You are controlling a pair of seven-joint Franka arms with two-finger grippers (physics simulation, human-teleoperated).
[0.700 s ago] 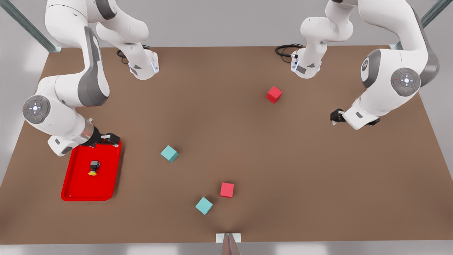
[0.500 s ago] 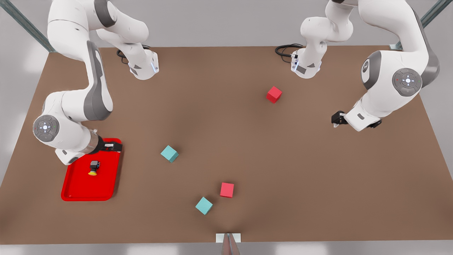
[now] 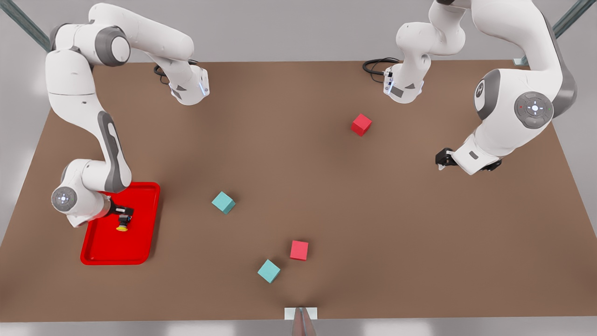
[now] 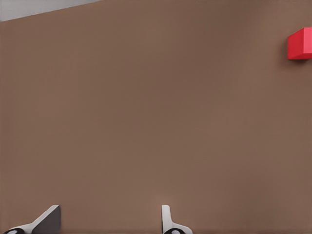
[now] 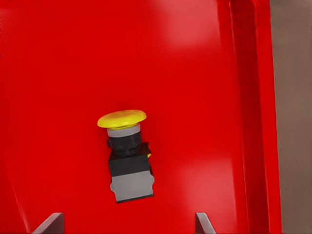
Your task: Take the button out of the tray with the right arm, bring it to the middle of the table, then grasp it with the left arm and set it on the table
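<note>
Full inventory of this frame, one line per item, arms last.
button: 1, dark grey body with yellow cap, lying on its side in the tray.
tray: 1, bright red, on the table at the front view's left.
red cubes: 2, one toward the far side right of centre, one near the front edge.
teal cubes: 2, one left of centre, one beside the nearer red cube.
table: 1, brown, under everything.
cables: black, coiled by the arm bases at the far edge.
right gripper: 1, black, open, over the button in the tray.
left gripper: 1, black, open, waiting above bare table at the front view's right.
</note>
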